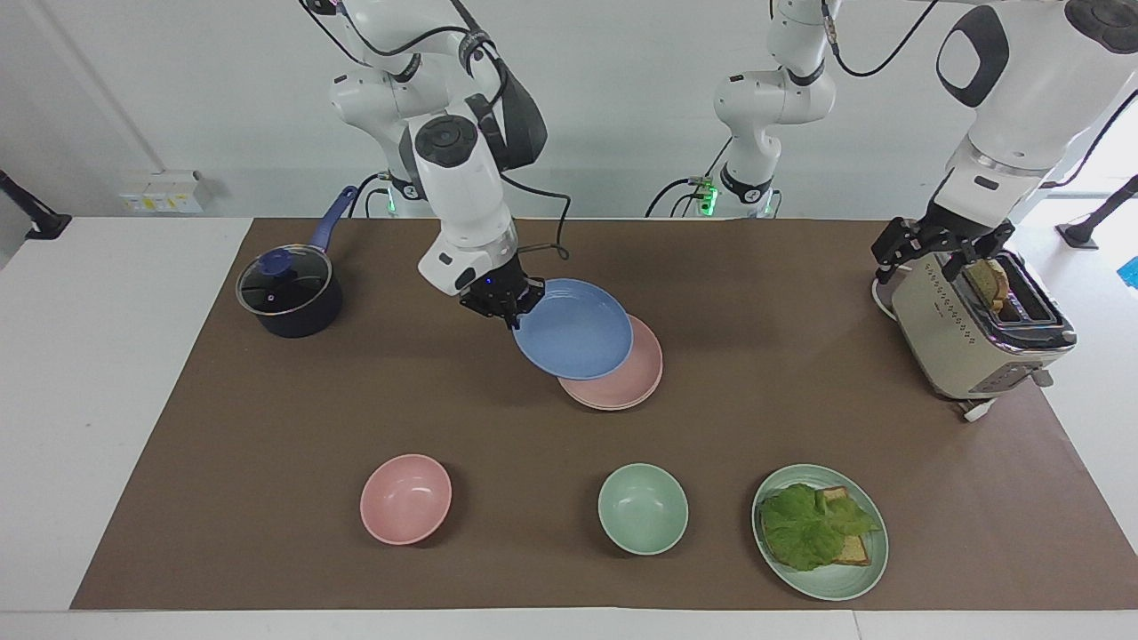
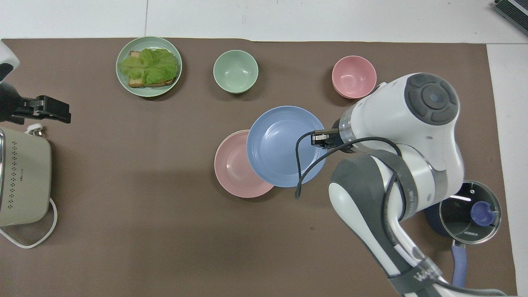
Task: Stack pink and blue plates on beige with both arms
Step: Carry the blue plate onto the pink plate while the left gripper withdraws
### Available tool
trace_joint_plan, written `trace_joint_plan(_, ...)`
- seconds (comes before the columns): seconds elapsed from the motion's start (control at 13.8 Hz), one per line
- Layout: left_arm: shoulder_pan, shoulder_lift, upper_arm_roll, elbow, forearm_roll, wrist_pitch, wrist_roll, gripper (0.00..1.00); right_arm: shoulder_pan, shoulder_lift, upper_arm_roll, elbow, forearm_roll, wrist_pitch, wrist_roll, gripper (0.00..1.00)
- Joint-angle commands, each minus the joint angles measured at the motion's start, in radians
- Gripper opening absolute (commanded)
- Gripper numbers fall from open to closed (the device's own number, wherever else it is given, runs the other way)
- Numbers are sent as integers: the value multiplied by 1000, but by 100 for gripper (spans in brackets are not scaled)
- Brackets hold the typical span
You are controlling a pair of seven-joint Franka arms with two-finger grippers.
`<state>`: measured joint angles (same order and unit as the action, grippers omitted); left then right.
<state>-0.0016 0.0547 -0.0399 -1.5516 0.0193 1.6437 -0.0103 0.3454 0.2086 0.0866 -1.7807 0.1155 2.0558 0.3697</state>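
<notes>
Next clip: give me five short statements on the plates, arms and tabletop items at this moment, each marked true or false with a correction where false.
1. The right gripper holds the round matte blue plate by its rim. True.
2. The blue plate lies flat on the round pale pink plate. False: it hangs tilted in the air, partly over the pink plate.
3. The left gripper carries a plate. False: it is open, holds nothing, and is over the beige boxy toaster.
4. A cream-beige plate edge shows under the pink plate. True.
5. The dark lidded saucepan sits at the left arm's end. False: it sits at the right arm's end.
</notes>
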Motion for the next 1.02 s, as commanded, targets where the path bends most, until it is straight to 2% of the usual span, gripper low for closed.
trace_joint_plan(0.0, 12, -9, -11, -4, 16, -13, 0, 100, 20, 55, 1, 6, 47, 67, 22, 0)
trace_joint_plan(0.36, 12, -10, -11, -4, 16, -15, -2, 100, 49, 118, 1, -6, 75, 127, 20, 0)
trace_joint_plan(0.94, 12, -10, -11, -4, 16, -15, -2, 100, 55, 121, 4, -80, 75, 211, 5, 0)
